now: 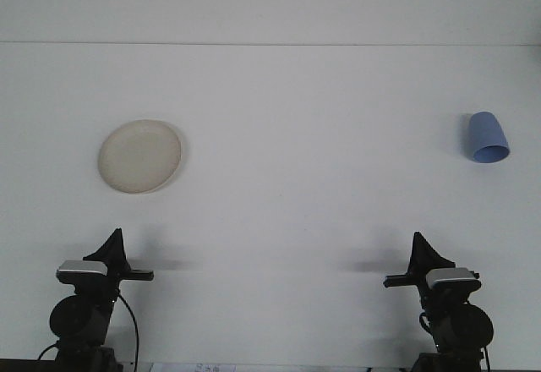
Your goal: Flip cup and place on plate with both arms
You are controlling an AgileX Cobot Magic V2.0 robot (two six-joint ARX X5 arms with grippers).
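A smooth, matte white bench [287, 220] stretches away from the robot, its far edge marked by a thin straight line against an equally pale wall. On the left half lies a round, shallow plate [139, 156] in a cream tone, its raised rim casting a soft shadow along the lower right side. Well apart from it, near the right edge, a blue cup [487, 137] of plain, plastic-looking finish rests tilted on its side, its tapered body narrowing toward the far end and its wider open mouth turned toward the camera. At the near edge both arms sit low, the left still and the right starting to move: the left pincer [112, 245] rises as a dark triangular point above a silver-grey block and a rounded black joint, with a black cable looping down beside it; the right pincer [420, 248] shows the same pointed black silhouette above its own grey block. Seen side-on, neither pincer reveals whether its tips are spread or closed; neither touches the cup or plate.
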